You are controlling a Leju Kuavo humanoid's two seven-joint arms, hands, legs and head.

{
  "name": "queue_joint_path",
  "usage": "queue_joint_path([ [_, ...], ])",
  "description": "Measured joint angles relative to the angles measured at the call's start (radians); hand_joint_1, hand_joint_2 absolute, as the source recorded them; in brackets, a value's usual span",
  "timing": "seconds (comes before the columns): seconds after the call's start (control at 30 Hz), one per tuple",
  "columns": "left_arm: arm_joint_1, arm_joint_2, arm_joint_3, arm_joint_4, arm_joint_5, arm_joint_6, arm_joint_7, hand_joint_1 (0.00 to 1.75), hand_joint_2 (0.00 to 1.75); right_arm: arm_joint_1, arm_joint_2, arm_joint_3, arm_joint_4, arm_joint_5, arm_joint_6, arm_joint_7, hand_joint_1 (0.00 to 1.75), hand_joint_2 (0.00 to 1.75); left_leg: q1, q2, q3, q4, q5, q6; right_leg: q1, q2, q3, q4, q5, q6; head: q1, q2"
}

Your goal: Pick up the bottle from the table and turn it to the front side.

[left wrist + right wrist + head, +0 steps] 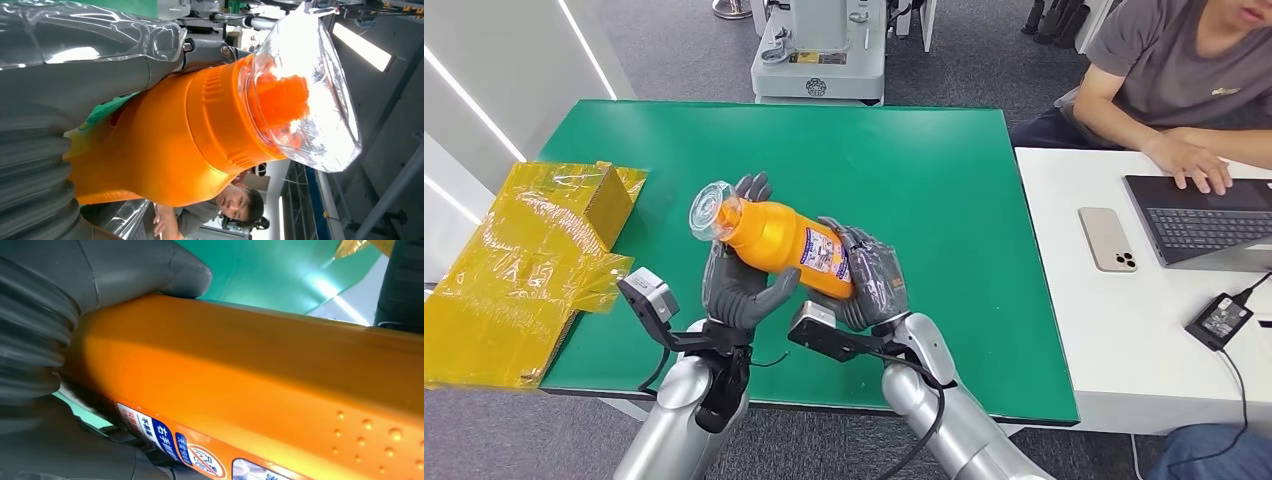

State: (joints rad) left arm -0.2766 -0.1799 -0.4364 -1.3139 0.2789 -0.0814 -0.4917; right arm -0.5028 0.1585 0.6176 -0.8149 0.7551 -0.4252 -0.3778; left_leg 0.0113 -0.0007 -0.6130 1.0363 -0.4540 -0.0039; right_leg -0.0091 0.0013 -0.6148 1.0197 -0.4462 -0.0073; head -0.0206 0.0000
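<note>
In the head view, the orange bottle (779,237) is being held off the green surface (944,170), lying tilted across the middle of the frame with its clear cap (707,210) toward the upper left and its base toward the lower right. The left hand (739,285) is cupping the neck end from underneath, fingers (752,188) stretched out behind it, while the right hand (869,280) is gripping the labelled base end; both arms are rising from the bottom edge with the wrists bent inward. The bottle looks like stiff, glossy plastic, probably light to moderate in weight and likely slippery, so the wide body seems the safer place to grip than the thin transparent cap, which could pop off or crack. In the left wrist view, the cap (305,85) is filling the upper right, the ridged orange collar and shoulder (200,135) are sitting at the centre, and a grey finger (75,85) is lying along the bottle's side. In the right wrist view, the smooth orange wall (250,375) is running across the frame with the label strip (170,442) at the lower edge, and the thumb (150,267) is clamping it from the upper left.
</note>
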Motion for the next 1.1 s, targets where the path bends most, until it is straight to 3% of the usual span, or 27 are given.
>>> queue_joint_path([
  [1.1,0.007,0.003,0.026,0.027,0.003,0.032,-0.018,0.0,1.75,0.001,0.021,0.058,-0.027,-0.012,0.116,-0.032,1.75,1.75,0.0,0.0,0.0,0.0,0.0,0.0,0.0,0.0,-0.001,0.0,0.0,0.0,0.0,0.0],
])
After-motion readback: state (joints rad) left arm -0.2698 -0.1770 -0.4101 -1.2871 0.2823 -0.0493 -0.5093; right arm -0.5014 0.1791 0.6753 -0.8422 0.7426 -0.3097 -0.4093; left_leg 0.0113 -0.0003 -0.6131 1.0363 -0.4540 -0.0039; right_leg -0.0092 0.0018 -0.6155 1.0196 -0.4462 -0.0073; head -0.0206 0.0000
